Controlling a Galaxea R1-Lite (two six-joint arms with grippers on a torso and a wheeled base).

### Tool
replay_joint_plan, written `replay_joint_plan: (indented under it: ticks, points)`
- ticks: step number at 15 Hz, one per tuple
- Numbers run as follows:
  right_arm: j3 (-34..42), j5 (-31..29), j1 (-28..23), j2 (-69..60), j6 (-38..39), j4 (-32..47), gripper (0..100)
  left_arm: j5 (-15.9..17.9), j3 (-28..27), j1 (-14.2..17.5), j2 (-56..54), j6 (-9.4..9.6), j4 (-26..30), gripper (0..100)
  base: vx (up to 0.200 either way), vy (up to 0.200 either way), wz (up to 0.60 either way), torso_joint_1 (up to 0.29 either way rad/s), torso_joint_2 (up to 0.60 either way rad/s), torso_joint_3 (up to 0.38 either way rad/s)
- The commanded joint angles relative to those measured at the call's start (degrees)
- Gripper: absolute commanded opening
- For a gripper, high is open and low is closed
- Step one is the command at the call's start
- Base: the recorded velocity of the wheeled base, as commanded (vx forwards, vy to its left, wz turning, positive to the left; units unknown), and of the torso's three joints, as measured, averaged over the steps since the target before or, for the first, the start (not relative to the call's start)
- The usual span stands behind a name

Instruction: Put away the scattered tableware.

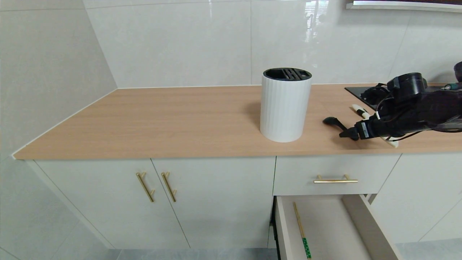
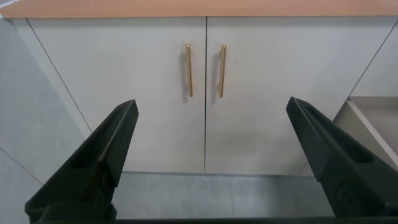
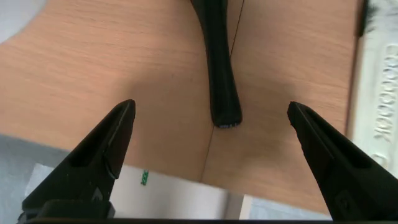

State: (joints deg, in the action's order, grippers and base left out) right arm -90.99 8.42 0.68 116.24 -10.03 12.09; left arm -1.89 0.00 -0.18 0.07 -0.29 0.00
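A black spoon (image 1: 334, 123) lies on the wooden counter (image 1: 187, 119), right of a white ribbed utensil holder (image 1: 285, 105) with a black slotted top. My right gripper (image 1: 347, 134) hovers low over the spoon's handle end, open. In the right wrist view the black handle (image 3: 222, 74) points between the spread fingers (image 3: 112, 140) of the right gripper (image 3: 211, 111) without touching them. A white-handled utensil (image 1: 360, 111) lies just behind the arm, its edge (image 3: 379, 74) beside the handle. My left gripper (image 2: 211, 107) hangs open in front of the cabinet doors, holding nothing.
Below the counter at the right a drawer (image 1: 325, 231) stands pulled out, with chopsticks (image 1: 301, 231) inside. A shut drawer with a gold handle (image 1: 335, 179) is above it. Two cabinet doors with gold handles (image 2: 205, 70) are left of it. A black hob (image 1: 359, 92) sits at the back right.
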Motion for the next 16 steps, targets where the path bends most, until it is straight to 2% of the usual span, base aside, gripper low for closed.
replay_joint_plan:
  ticks: [1,5,11,12,16]
  points:
    - [0.1,-0.2,0.8,1.8,0.0,-0.8,100,0.0,0.0,0.0,0.0,-0.06,0.0,100,0.000,0.000,0.00,0.000,0.00,0.000]
    - [0.4,-2.2,0.9,3.6,0.1,-4.6,100,0.0,0.0,0.0,0.0,-0.06,0.0,100,0.000,0.000,0.00,0.000,0.00,0.000]
    - [-0.1,-2.2,0.7,6.4,0.8,-8.8,100,0.0,0.0,0.0,0.0,-0.06,0.0,100,0.000,0.000,0.00,0.000,0.00,0.000]
    - [-0.2,-2.2,0.7,6.5,0.7,-8.9,0,0.0,0.0,0.0,0.0,-0.06,0.0,100,0.000,0.000,0.00,0.000,0.00,0.000]
    - [-0.4,-2.0,0.6,6.6,0.8,-8.9,0,0.0,0.0,0.0,0.0,-0.06,0.0,100,0.000,0.000,0.00,0.000,0.00,0.000]
